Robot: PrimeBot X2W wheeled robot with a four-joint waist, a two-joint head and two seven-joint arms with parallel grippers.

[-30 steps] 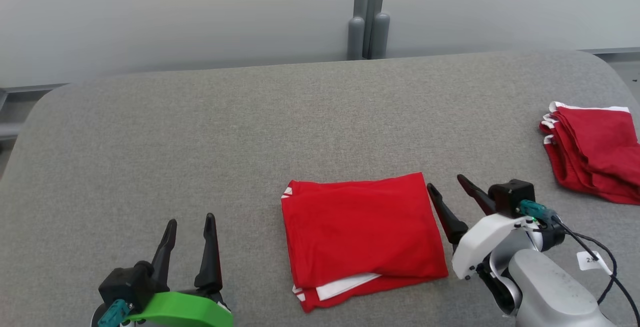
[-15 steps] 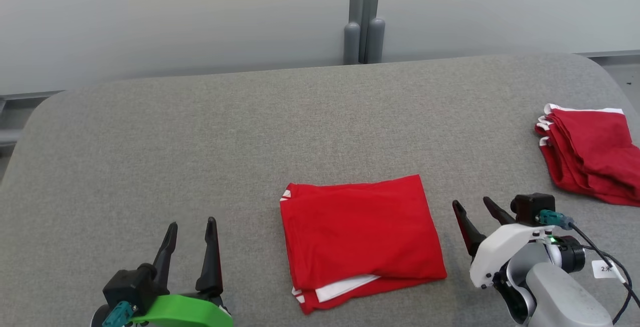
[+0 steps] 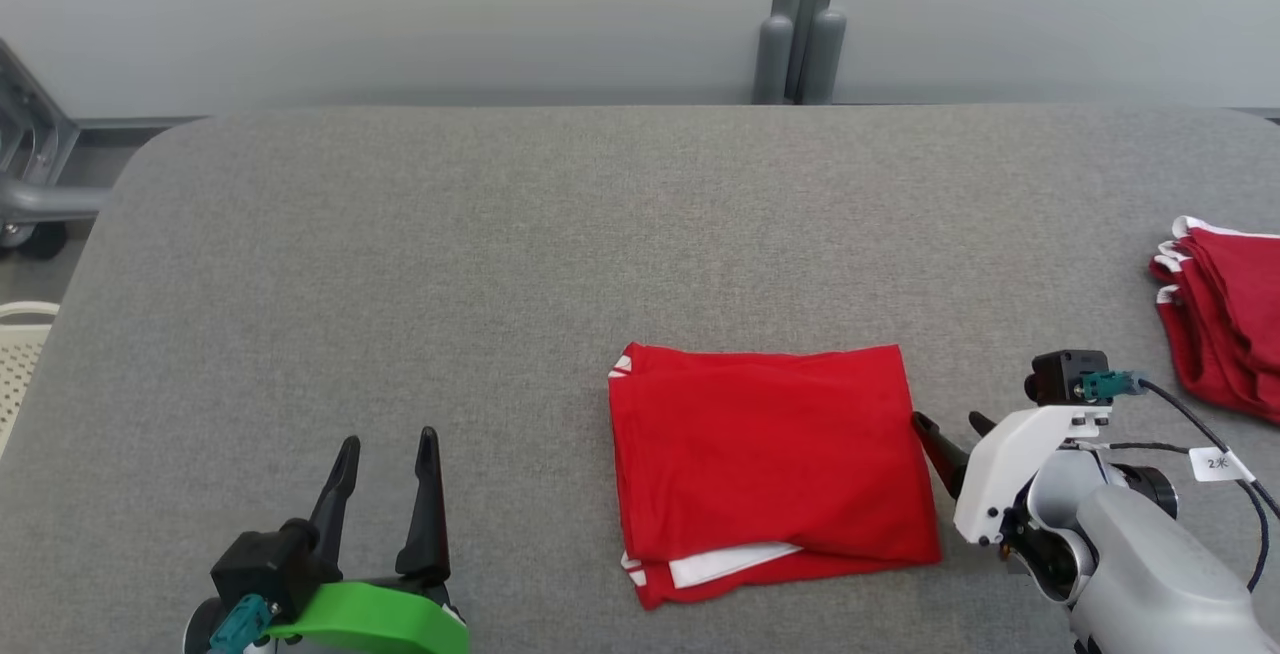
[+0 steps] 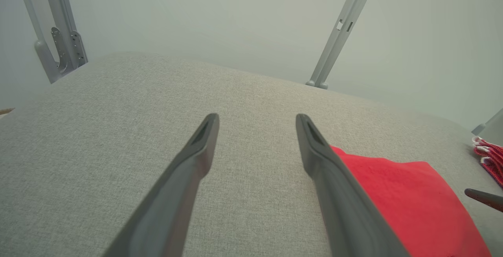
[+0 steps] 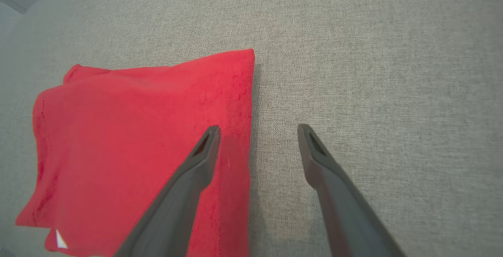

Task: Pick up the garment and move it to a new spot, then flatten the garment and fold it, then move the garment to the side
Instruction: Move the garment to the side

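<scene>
The garment (image 3: 768, 464) is a red cloth with white trim, folded into a rough rectangle on the grey table (image 3: 500, 254). It also shows in the left wrist view (image 4: 408, 202) and the right wrist view (image 5: 141, 143). My right gripper (image 3: 950, 427) is open just above the garment's right edge, one finger over the cloth and the other over the bare table (image 5: 373, 72), as the right wrist view (image 5: 257, 131) shows. My left gripper (image 3: 385, 449) stands open and empty at the lower left, well apart from the garment (image 4: 257, 119).
A stack of folded red garments (image 3: 1225, 319) lies at the table's right edge. A grey post (image 3: 800, 29) stands behind the table against the pale wall. A metal frame (image 3: 30, 184) and a white perforated basket (image 3: 20, 354) are at the far left.
The head camera has turned, shifting the whole picture to the right. My right gripper first backed off to the right, then came in low over the garment's right edge. The left arm stays put.
</scene>
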